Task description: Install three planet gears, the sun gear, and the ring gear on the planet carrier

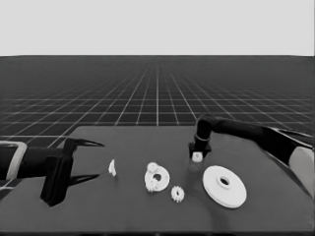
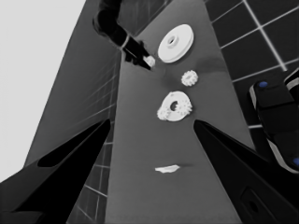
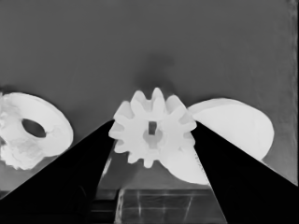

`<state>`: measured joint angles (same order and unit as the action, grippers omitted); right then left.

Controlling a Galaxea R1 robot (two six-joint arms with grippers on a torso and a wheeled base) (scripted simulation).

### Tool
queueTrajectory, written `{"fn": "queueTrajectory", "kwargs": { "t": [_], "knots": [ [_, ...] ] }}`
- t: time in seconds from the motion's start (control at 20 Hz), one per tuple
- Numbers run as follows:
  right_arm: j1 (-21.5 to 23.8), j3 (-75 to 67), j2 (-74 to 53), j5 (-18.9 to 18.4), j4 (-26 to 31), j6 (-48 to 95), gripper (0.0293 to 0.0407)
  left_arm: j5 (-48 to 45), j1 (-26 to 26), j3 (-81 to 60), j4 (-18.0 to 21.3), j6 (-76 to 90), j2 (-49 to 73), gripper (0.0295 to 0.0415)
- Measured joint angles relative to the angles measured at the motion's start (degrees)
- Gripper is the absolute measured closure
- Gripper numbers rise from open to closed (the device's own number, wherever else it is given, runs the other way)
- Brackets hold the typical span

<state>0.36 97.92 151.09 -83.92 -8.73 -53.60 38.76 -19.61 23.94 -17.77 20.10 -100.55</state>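
My right gripper [image 1: 197,158] hangs a little above the table behind the larger round part, shut on a small toothed gear [image 3: 152,130]. That gear [image 1: 197,157] shows white between the fingers. The smaller round part [image 1: 160,176] lies mid-table with gears [image 1: 152,168] sitting on its left side. Another gear [image 1: 177,193] lies loose just in front of it to the right. The larger round part [image 1: 224,186] rests flat at the right. My left gripper [image 1: 98,160] waits open over the table's left end, holding nothing.
A thin white piece [image 1: 112,168] lies between the left gripper and the smaller round part. The table's front edge runs well below the loose gear. Dark machinery with blue lights [image 2: 275,121] stands past the table's edge in the left wrist view.
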Motion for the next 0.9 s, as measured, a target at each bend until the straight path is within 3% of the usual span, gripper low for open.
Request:
{"fn": "queueTrajectory", "kwargs": {
  "t": [0.3, 0.35, 0.45, 0.8, 0.9],
  "knots": [
    [1.2, -0.2, -0.1, -0.7, 1.0, -0.1, 0.0387, 0.0, 0.0, 0.0, 0.0, 0.0, 0.0, 0.0326],
    [0.8, -7.0, 3.1, -2.0, -0.4, -11.6, 0.0387, 0.0, 0.0, 0.0, 0.0, 0.0, 0.0, 0.0326],
    [0.3, -9.1, 11.5, -3.2, -1.3, -20.5, 0.0387, 0.0, 0.0, 0.0, 0.0, 0.0, 0.0, 0.0326],
    [0.1, -7.4, 16.4, -3.8, -1.5, -23.6, 0.0387, 0.0, 0.0, 0.0, 0.0, 0.0, 0.0, 0.0326],
    [-5.7, -4.2, 17.3, -2.0, -7.1, -21.7, 0.0387, 0.0, 0.0, 0.0, 0.0, 0.0, 0.0, 0.0326]
  ]
}}
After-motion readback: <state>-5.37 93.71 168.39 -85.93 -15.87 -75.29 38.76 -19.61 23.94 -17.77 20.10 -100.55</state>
